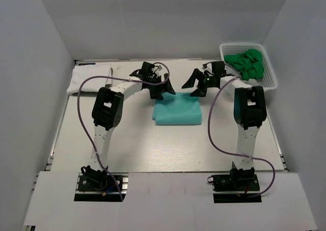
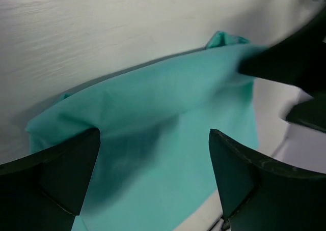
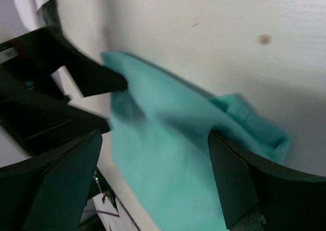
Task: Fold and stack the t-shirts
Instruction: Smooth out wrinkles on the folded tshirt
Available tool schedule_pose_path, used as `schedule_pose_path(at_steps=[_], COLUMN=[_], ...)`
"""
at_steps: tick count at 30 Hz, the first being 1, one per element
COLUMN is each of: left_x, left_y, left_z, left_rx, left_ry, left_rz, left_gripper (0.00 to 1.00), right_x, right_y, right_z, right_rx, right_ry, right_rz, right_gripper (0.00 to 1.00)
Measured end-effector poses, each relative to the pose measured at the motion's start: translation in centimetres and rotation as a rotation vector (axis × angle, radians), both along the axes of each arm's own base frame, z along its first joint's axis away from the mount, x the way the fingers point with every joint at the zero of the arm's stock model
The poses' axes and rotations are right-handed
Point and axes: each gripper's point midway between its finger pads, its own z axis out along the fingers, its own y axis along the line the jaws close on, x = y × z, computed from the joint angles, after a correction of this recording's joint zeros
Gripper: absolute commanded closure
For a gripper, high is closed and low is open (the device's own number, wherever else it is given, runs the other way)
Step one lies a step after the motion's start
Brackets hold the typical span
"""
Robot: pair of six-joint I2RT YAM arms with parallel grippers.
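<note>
White shirt [image 1: 89,79] lay folded at far left of surface [image 1: 153,149]. Left hand [image 1: 161,91] hung wide open, empty, over far edge of folded teal shirt [image 1: 177,111] at centre; right hand [image 1: 198,87] likewise, nothing held. Cloth prob. soft, light, floppy: best pinched at corners w/ both hands.

The left arm [image 1: 107,109] and right arm [image 1: 249,108] have white links between boxy black joint housings, each trailing a thin purple cable [image 1: 78,106]. The left gripper [image 2: 154,134] has broad, wedge-shaped matte black fingers [image 2: 61,175].
</note>
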Motion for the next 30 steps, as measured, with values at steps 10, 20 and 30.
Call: schedule_pose_path(at_steps=[10, 20, 30], left_x=[2.0, 3.3, -0.6], left_y=[1.0, 1.7, 2.0], left_z=[-0.1, 1.0, 4.9], left_rx=[-0.024, 0.019, 0.043], left_ry=[-0.008, -0.044, -0.106], left_rz=[0.054, 0.058, 0.032], left_gripper=[0.0, 0.0, 0.0], right_x=[4.3, 9.7, -1.0], right_y=[0.0, -1.0, -0.6], right_z=[-3.2, 0.8, 10.2], right_rx=[0.003, -0.087, -0.018], right_ry=[0.018, -0.17, -0.266], right_rz=[-0.127, -0.176, -0.118], right_gripper=[0.1, 0.1, 0.1])
